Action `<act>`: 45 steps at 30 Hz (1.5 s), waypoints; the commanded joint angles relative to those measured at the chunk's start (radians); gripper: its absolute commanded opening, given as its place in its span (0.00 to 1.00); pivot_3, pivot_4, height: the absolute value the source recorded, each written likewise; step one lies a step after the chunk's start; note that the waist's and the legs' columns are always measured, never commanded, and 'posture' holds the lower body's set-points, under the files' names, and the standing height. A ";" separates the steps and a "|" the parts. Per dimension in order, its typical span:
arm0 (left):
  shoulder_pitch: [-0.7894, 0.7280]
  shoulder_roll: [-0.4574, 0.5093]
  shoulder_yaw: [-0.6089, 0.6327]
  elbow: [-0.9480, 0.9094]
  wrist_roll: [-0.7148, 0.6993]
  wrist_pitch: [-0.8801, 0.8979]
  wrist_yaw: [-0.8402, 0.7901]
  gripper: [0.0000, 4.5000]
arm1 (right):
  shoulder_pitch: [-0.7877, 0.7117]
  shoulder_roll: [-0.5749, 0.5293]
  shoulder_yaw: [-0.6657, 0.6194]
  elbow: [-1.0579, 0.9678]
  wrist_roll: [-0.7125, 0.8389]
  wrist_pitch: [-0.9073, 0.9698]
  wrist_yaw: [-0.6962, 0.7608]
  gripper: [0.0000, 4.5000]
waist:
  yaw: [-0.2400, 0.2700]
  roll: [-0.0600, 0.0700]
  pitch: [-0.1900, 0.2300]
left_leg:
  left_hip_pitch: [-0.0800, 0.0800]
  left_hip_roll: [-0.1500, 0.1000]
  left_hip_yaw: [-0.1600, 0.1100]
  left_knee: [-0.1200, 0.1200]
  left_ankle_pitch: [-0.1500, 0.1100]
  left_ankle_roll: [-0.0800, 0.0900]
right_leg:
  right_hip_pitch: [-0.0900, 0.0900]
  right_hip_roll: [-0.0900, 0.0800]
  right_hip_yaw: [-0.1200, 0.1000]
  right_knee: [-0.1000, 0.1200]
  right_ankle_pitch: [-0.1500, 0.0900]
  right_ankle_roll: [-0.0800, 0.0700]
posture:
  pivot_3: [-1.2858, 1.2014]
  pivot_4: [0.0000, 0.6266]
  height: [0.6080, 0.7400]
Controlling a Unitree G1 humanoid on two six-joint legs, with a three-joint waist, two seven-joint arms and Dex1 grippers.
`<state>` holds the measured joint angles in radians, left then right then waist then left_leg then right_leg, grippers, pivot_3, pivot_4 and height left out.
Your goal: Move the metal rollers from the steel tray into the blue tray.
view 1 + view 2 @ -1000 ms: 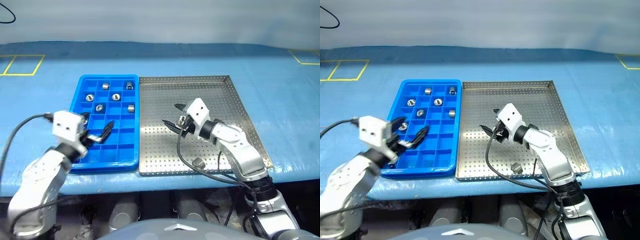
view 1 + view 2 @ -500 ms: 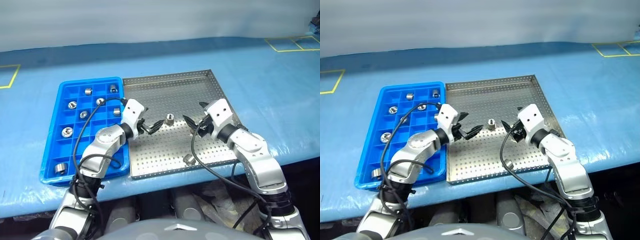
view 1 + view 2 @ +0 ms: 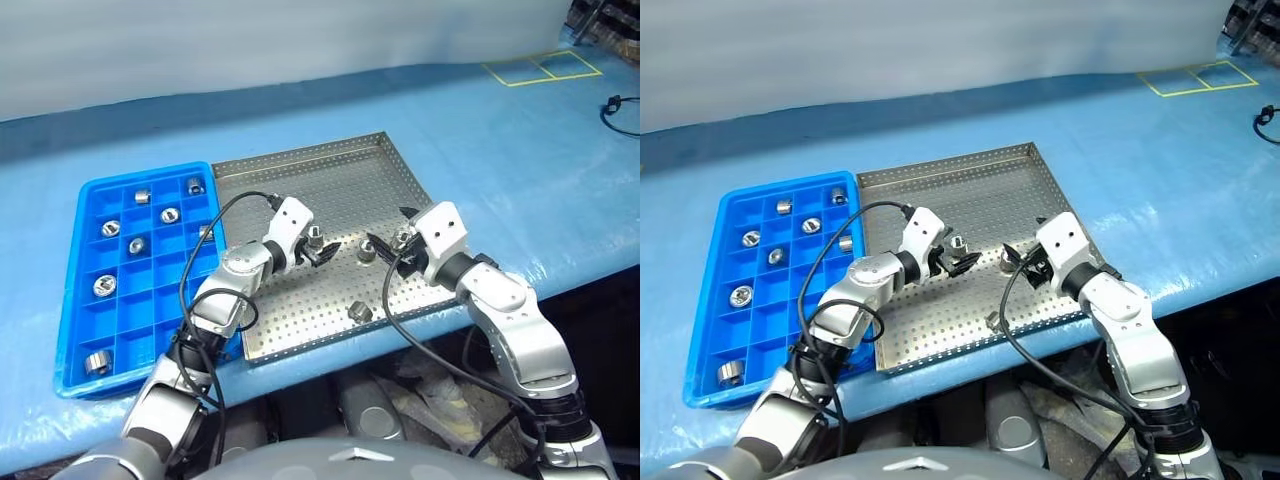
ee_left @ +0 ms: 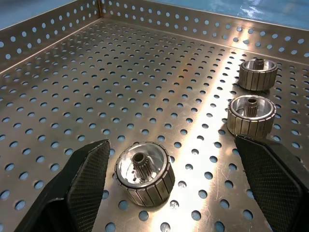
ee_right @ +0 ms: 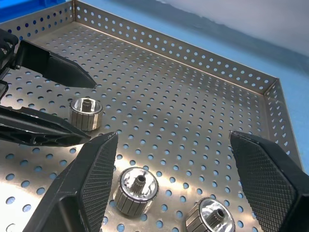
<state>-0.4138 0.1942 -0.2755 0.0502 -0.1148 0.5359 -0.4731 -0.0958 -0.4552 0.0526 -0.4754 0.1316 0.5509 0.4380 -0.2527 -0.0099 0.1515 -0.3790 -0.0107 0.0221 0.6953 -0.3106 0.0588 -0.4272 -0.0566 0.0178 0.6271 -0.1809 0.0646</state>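
Item: metal rollers (image 4: 144, 173), four lying on the steel tray (image 3: 300, 180). We are straddling the nearest with the left gripper (image 4: 178, 183), jaws wide, empty; centring before closing seems wise. Right gripper (image 5: 193, 193) gaping, empty. Destination: blue tray (image 3: 75, 300).

**Blue desk, yellow tape, a cable at the far corner**

The desk (image 3: 520, 150) is covered in a smooth blue sheet with a glossy sheen, and a pale plain wall (image 3: 250, 40) stands behind it. Yellow tape (image 3: 540, 66) marks out two adjoining rectangles on the sheet at the far right corner. Near them, at the right edge, a black cable (image 3: 622, 110) lies curled on the blue surface. Dark, indistinct objects (image 3: 600, 20) sit beyond the taped corner.
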 commanded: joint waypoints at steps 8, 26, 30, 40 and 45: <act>-0.049 -0.037 0.001 0.097 0.060 -0.023 0.047 0.96 | -0.011 0.009 0.000 -0.021 0.005 -0.015 0.000 0.87 | -0.003 0.000 0.000 | 0.000 0.000 0.000 0.000 0.000 0.000 | 0.000 0.000 0.000 0.000 0.000 0.001 | 0.37 0.24 1.00; -0.053 -0.067 0.027 0.131 0.065 -0.048 0.030 0.38 | -0.018 0.014 0.004 -0.011 0.004 -0.025 0.004 0.87 | -0.002 0.000 0.000 | 0.000 0.000 0.000 0.000 0.000 0.001 | 0.000 -0.001 0.001 0.000 0.001 0.001 | 0.38 0.24 1.00; -0.030 -0.060 0.056 0.068 0.053 -0.041 0.042 0.38 | -0.027 0.021 0.014 0.001 0.005 -0.031 0.010 0.87 | -0.002 0.000 0.000 | 0.000 0.000 0.000 0.000 0.000 0.001 | 0.000 -0.001 0.001 0.000 0.001 0.001 | 0.38 0.24 1.00; 0.203 0.148 0.276 -0.491 -0.075 0.187 0.002 0.38 | -0.032 0.024 0.076 0.010 0.045 -0.033 0.099 0.87 | 0.004 0.001 0.001 | 0.000 0.001 0.000 0.000 0.000 0.000 | -0.002 -0.004 0.002 0.001 0.001 0.001 | 0.41 0.24 1.00; 0.351 0.311 0.387 -0.720 -0.119 0.345 -0.016 0.38 | -0.051 -0.002 0.127 0.026 0.090 -0.034 0.209 0.87 | 0.047 0.001 0.001 | 0.000 0.001 -0.001 0.000 0.000 0.000 | -0.001 -0.005 0.001 0.001 0.000 0.000 | 0.45 0.24 1.00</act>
<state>-0.0729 0.4862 0.0784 -0.5850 -0.2163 0.8455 -0.4829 -0.1327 -0.4482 0.1661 -0.4336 0.1997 0.5328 0.6105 -0.2057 -0.0090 0.1524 -0.3787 -0.0098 0.0213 0.6950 -0.3108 0.0583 -0.4284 -0.0612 0.0182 0.6278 -0.1805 0.0647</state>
